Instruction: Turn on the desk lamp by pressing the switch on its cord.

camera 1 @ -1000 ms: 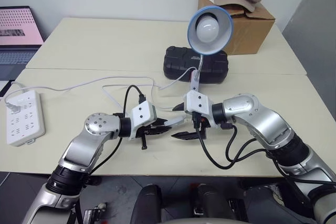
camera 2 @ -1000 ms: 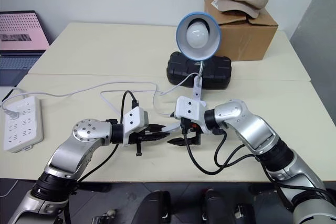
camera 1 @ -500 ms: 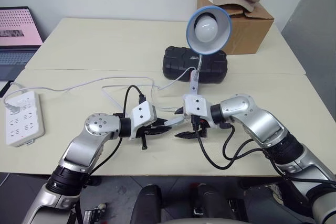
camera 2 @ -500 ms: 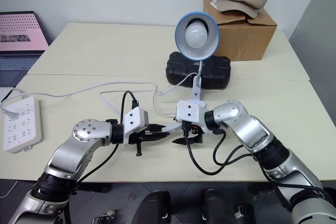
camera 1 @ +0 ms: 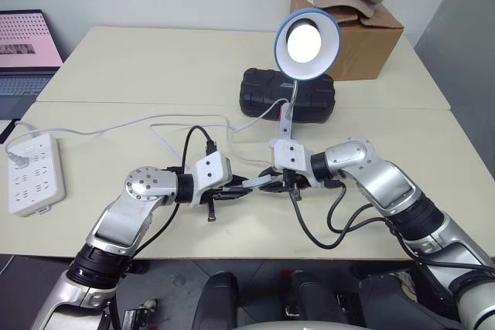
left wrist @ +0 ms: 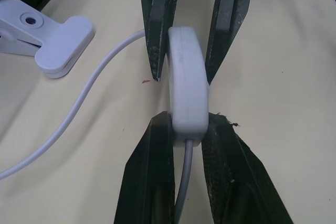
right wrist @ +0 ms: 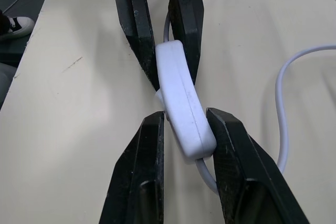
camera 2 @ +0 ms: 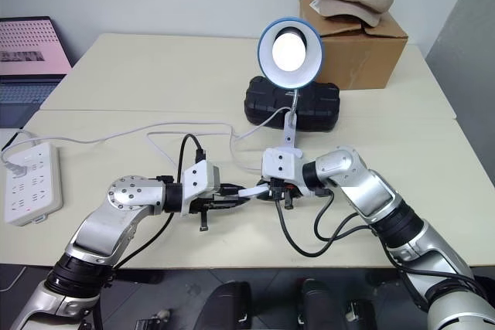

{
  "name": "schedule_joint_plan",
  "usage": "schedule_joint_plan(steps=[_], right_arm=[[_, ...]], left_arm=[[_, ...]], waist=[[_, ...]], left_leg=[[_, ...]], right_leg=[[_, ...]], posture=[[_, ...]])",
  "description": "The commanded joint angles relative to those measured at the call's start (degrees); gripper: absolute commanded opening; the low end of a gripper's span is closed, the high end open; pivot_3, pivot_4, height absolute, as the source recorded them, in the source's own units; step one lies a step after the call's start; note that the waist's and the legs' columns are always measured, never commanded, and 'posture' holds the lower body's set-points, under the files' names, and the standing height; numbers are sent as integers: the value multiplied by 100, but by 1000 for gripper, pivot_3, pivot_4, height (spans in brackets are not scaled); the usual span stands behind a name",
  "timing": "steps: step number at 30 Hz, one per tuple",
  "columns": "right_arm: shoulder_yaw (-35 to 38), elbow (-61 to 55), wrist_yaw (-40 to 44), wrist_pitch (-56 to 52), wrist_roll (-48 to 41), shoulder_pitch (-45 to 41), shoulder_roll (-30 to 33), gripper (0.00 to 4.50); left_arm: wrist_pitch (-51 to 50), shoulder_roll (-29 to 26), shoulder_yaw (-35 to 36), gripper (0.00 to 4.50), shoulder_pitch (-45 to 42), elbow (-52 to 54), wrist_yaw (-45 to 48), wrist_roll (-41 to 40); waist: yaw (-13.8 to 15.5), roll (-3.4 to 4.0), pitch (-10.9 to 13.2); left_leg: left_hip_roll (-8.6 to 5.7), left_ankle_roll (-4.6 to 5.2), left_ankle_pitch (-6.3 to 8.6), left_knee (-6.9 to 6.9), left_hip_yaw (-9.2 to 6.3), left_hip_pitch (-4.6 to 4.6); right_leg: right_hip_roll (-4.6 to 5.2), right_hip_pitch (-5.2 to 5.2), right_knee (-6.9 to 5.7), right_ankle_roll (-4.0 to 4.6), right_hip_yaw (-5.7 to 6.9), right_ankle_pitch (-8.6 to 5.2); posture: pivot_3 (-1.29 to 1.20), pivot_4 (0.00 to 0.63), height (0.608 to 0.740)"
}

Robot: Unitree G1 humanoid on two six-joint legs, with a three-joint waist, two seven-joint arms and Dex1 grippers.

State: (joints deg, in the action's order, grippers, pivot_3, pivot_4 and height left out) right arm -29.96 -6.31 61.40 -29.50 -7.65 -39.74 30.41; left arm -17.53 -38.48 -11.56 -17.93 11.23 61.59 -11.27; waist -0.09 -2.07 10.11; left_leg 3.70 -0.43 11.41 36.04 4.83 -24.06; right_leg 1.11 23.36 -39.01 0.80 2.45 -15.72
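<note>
White switch [left wrist: 185,95]: it hangs just above the table, between the two grippers, so both can reach it.
Left gripper [left wrist: 185,124]: its black fingers are pinched tight on one end of the switch to keep it from sliding.
Right gripper [right wrist: 184,121]: its fingers squeeze the other end, likely to push the button.
Cord [left wrist: 79,114]: thin and white, it runs across the table past the clip base.
Desk lamp [camera 1: 307,36]: it stands behind the grippers and its bulb glows bright, so the job looks done.
</note>
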Motion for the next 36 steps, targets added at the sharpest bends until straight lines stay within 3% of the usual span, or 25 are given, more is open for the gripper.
schedule_joint_plan(steps=[1, 9, 11, 21, 26, 35, 36], right_arm=[[194, -82, -19, 110, -9, -32, -105, 807], [258, -169, 178, 218, -98, 54, -120, 761], [338, -221, 254, 253, -198, 76, -123, 1450], [814, -791, 231, 292, -297, 313, 212, 3421], [1394, -1549, -31, -221, -546, 832, 611, 4500], [2024, -2728, -1063, -1172, -662, 1844, 833, 4500], [2014, -2787, -1153, -1200, -649, 1895, 826, 4500]], left_arm=[[111, 56, 42, 396, -58, 61, -81, -13], [186, 80, 17, 396, -86, 33, -61, 35], [208, 72, 8, 396, -86, 29, -51, 47], [641, 117, -87, 396, -225, -347, -287, 469], [1143, 475, -153, 396, -559, -1136, -796, 911], [1881, 1062, -276, 396, -1223, -2552, -998, 1173], [1920, 1093, -263, 746, -1265, -2647, -985, 1160]], waist=[[0, 0, 0], [0, 0, 0], [0, 0, 0], [9, 0, 0], [29, 0, 0], [0, -1, -1], [-6, -1, -1]], left_leg=[[0, 0, 0, 0, 0, 0], [0, 0, 0, 0, 0, 0], [0, 0, 0, 0, 0, 0], [-1, 0, 0, 1, 0, 0], [-2, 0, 0, 2, -1, -1], [-2, 0, 0, 2, -3, 1], [-1, 0, 0, 2, -2, 1]], right_leg=[[0, 0, 0, 0, 0, 0], [0, 0, 0, 0, 0, 0], [0, 0, 0, 0, 0, 0], [0, -1, 0, 0, 0, 0], [2, -2, -1, -1, 1, 0], [1, -3, -1, -1, 2, 1], [0, -3, -2, -2, 1, 1]], posture=[[0, 150, 740], [0, 150, 740], [0, 150, 740], [0, 150, 740], [0, 150, 740], [0, 150, 740], [0, 150, 740]])
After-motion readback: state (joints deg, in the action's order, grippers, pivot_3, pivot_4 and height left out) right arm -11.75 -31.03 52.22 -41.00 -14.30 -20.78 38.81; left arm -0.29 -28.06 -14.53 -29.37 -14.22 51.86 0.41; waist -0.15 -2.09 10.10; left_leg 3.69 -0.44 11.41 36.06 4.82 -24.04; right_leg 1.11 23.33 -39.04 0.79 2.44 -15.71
